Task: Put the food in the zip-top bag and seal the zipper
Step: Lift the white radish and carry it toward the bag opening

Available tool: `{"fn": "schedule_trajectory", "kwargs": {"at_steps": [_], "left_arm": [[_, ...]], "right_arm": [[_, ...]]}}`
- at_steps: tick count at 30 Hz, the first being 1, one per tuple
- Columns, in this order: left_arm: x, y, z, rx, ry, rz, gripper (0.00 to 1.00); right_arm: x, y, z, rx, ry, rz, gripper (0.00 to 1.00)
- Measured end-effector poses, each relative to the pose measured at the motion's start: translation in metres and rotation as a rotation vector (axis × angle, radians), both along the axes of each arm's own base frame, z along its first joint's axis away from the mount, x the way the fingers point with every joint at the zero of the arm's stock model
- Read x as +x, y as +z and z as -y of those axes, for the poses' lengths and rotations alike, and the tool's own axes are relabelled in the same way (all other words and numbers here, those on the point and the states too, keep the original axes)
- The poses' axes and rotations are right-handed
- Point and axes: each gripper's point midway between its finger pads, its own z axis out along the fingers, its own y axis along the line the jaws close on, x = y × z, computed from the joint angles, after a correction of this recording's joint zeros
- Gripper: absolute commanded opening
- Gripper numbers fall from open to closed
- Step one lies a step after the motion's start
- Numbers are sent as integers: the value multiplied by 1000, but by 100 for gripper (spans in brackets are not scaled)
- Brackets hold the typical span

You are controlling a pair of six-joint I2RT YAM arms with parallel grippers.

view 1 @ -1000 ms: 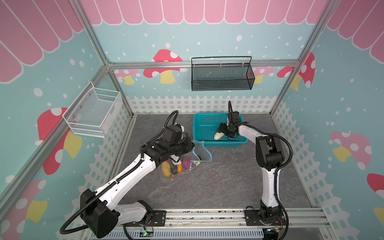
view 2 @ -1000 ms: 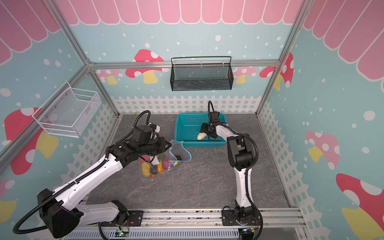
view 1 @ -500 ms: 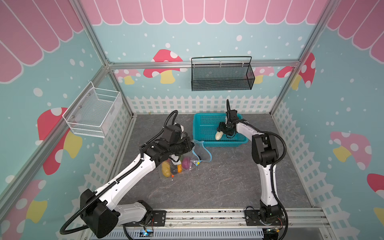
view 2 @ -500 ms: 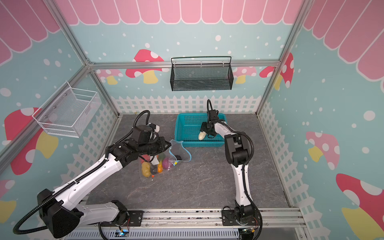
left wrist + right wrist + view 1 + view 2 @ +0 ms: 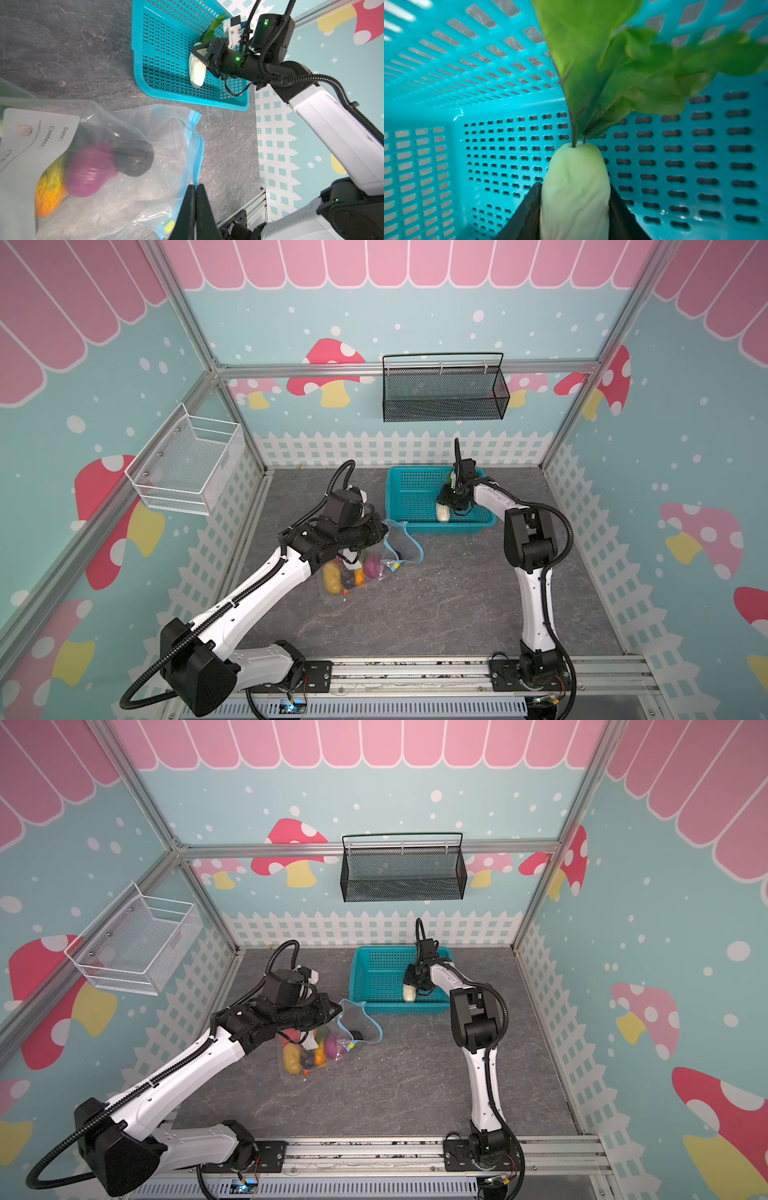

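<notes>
The left gripper is pinched tight on the zipper edge of the zip-top bag, which lies on the counter holding onion and eggplant. The right gripper clasps the white radish inside the teal basket.

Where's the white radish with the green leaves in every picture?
Top view: white radish right of middle, inside the teal basket.
Top view: white radish near the middle, in the teal basket's right half.
Left wrist: white radish inside the teal basket.
Right wrist: white radish close up, clasped by the right gripper, teal basket behind.
Shared landmark: the teal basket.
</notes>
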Motion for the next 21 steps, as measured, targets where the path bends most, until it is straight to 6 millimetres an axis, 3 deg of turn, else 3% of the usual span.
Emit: {"fn": "schedule_trajectory", "kwargs": {"at_steps": [9,21], "left_arm": [[-1,2,0,-3,0,4,0],[-1,2,-1,-2,1,4,0]], "right_arm": [[-18,6,-6,54,33,-20,36],[-38,53,-8,161,76,105,35]]}}
